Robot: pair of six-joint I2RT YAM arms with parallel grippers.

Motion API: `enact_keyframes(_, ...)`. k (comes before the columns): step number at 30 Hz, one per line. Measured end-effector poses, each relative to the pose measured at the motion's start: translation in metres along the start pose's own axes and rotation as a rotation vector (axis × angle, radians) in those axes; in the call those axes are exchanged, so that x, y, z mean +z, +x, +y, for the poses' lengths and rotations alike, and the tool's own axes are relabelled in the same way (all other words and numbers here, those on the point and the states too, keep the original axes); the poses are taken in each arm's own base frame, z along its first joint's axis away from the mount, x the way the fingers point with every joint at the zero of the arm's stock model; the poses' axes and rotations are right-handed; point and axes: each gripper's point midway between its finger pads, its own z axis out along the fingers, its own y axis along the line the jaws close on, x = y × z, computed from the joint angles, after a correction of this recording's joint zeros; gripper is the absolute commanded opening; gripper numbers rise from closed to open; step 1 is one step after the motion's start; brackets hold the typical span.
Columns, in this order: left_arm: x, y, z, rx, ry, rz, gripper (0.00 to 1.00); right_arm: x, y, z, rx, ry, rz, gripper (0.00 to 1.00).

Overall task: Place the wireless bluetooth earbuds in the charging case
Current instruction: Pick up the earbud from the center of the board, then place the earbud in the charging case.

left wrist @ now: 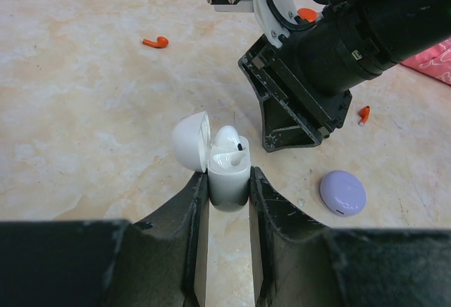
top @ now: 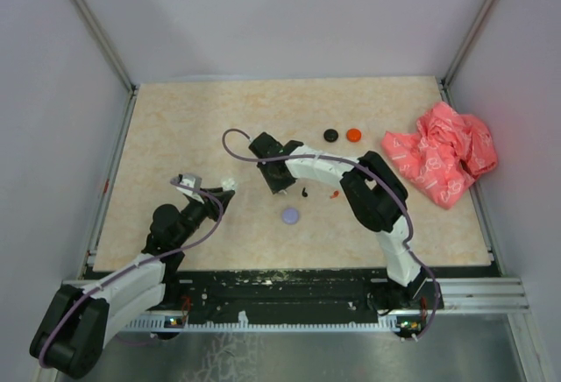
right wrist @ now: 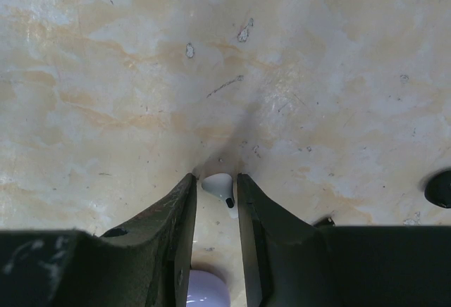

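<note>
**Left gripper** [left wrist: 229,177]: jaws drawn in close and clenched on the lower body of a glossy white plastic charging case [left wrist: 228,187]. The case stands upright between them. Its domed lid [left wrist: 189,141] is swung open to one side. One seated white earbud [left wrist: 227,140] rests in the case's open top.

**Right gripper** [right wrist: 216,180]: jaws part open, with a small white stemmed earbud with a black tip [right wrist: 218,184] between their inner faces. It lies on the beige marbled counter [right wrist: 296,74].

**Loose earbuds on the counter:**
- One orange-red stemmed earbud [left wrist: 155,41] lies beyond the open case.
- A second orange-red earbud [left wrist: 363,114] lies just beside the right arm.
- A black stemmed earbud [top: 304,193] lies near the right gripper, apart from the red one.

**Other pieces:**
- A lilac rounded pebble-shaped case [left wrist: 343,192] sits closed on the counter, near the left jaws.
- A black round disc [top: 330,135] and an orange round disc [top: 353,134] lie side by side toward the far edge.
- A crumpled pink-red plastic bag [top: 443,154] lies at the far right corner.
</note>
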Motion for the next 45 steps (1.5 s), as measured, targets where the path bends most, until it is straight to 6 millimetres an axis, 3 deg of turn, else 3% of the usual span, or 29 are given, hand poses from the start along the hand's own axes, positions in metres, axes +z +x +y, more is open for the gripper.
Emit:
enact_keyframes(9, 0.0, 0.0, -0.001, 0.004, 0.005, 0.0, 0.0, 0.0, -0.001, 0.0, -0.012, 0.012, 0.007, 0.17)
enact_keyframes(15, 0.001, -0.007, -0.004, 0.014, 0.025, -0.026, 0.0, 0.0, -0.002, -0.001, -0.013, 0.018, -0.002, 0.15)
enact_keyframes(20, 0.001, -0.015, -0.011, 0.03, 0.06, -0.058, 0.0, -0.014, 0.005, -0.006, -0.012, 0.023, -0.025, 0.14)
enact_keyframes(25, 0.001, -0.031, -0.021, 0.071, 0.111, -0.118, 0.0, -0.054, -0.012, -0.006, -0.003, -0.007, -0.157, 0.13)
enact_keyframes(31, -0.002, -0.05, -0.037, 0.145, 0.2, -0.194, 0.0, -0.125, -0.045, 0.003, 0.002, -0.079, -0.426, 0.12)
enact_keyframes(38, -0.01, -0.071, -0.059, 0.225, 0.31, -0.285, 0.0, -0.205, -0.06, 0.022, -0.03, -0.192, -0.708, 0.11)
enact_keyframes(45, -0.015, -0.074, -0.078, 0.244, 0.417, -0.31, 0.0, -0.248, -0.06, 0.038, -0.077, -0.284, -0.883, 0.11)
